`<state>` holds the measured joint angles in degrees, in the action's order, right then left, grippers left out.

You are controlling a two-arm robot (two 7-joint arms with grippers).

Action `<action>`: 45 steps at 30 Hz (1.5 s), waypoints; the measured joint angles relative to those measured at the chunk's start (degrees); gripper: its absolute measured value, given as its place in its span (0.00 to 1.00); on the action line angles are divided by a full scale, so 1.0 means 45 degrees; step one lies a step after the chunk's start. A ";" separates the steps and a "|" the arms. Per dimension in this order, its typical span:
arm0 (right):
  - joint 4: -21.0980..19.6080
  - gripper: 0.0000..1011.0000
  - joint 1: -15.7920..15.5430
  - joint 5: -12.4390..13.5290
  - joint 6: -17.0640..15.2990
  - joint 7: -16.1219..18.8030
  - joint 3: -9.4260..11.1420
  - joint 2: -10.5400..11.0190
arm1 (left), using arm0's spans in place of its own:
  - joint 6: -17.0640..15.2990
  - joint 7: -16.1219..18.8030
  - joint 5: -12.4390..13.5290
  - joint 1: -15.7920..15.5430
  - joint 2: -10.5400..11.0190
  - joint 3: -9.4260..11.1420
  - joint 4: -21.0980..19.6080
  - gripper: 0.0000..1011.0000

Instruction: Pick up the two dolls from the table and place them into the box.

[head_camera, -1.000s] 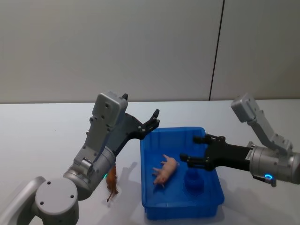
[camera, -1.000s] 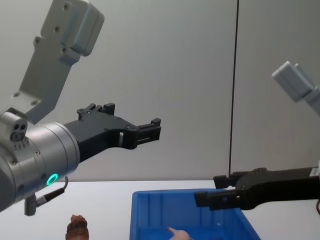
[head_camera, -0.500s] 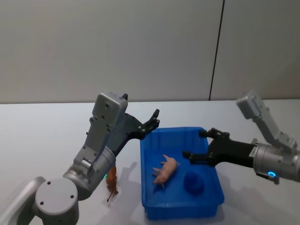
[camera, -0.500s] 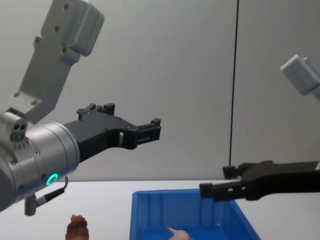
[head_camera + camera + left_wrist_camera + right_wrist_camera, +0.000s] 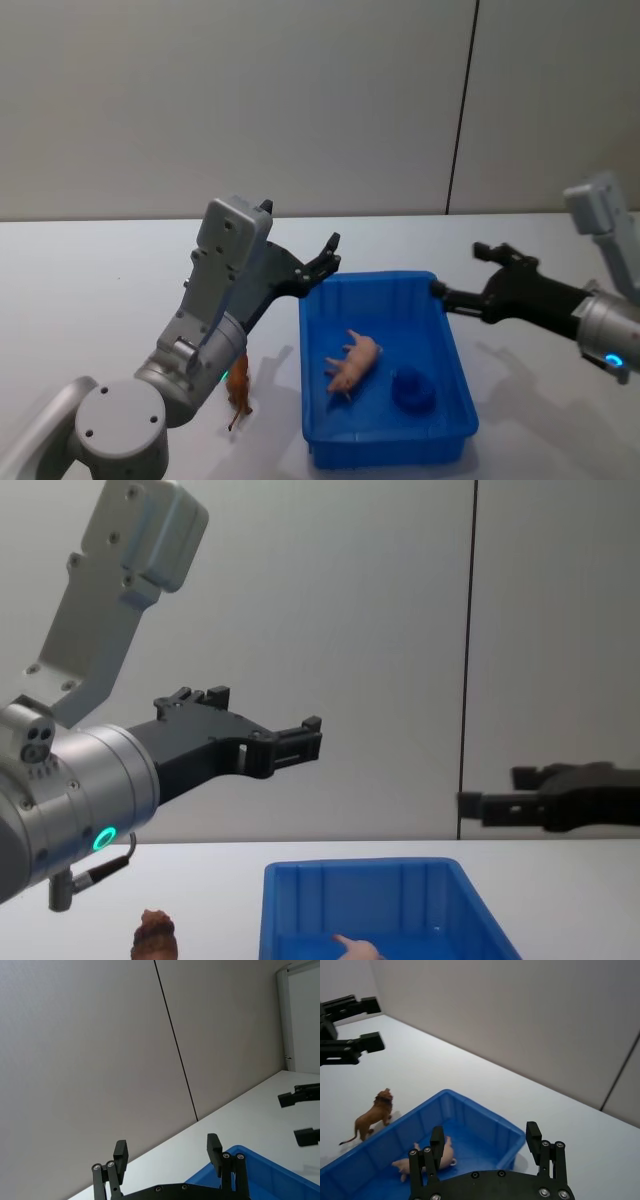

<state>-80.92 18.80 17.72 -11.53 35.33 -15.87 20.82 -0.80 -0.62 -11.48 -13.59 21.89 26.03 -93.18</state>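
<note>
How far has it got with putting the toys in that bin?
Halfway. The pink doll lies inside the box. Nothing is held: the left gripper hangs open near the box's far left corner, the right gripper open past its right side. Left: the brown doll, on the table beside it.

a grey seamed wall (image 5: 250, 100), perhaps panelled, backs the white table (image 5: 80, 270).

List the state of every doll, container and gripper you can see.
Pig doll: lying inside the box, not gripped.
Lion doll: standing on the table just left of the box, not gripped.
Blue box: upright on the table, open-topped, holding the pig.
Left gripper: open, empty, raised near the box's far left corner.
Right gripper: open, empty, raised near the box's far right corner.
</note>
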 joint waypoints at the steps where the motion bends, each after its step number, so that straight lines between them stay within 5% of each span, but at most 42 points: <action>1: -0.0074 0.99 -0.0052 0.0057 0.0029 -0.0126 0.0044 0.0038 | 0.0000 0.0000 0.0000 0.0001 -0.0001 0.0000 0.0000 0.99; 14: -0.1061 0.99 -0.1068 0.1048 0.0737 -0.2522 0.0622 0.0643 | -0.0088 -0.0009 -0.0022 0.0026 0.0010 -0.0012 -0.0027 0.99; 20: -0.1493 0.99 -0.1592 0.1455 0.1140 -0.3674 0.0911 0.0918 | -0.0671 0.0020 -0.0264 0.0204 0.0190 -0.0085 -0.0334 0.99; 45: -0.2705 0.99 -0.3379 0.2643 0.3000 -0.8076 0.2079 0.1685 | -0.5404 0.2046 -0.2101 0.2031 0.1556 -0.0604 -0.2693 0.99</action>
<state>-93.09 3.60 29.62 1.97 -1.01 -6.51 28.40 -25.12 8.58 -20.94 -4.45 28.89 23.31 -105.29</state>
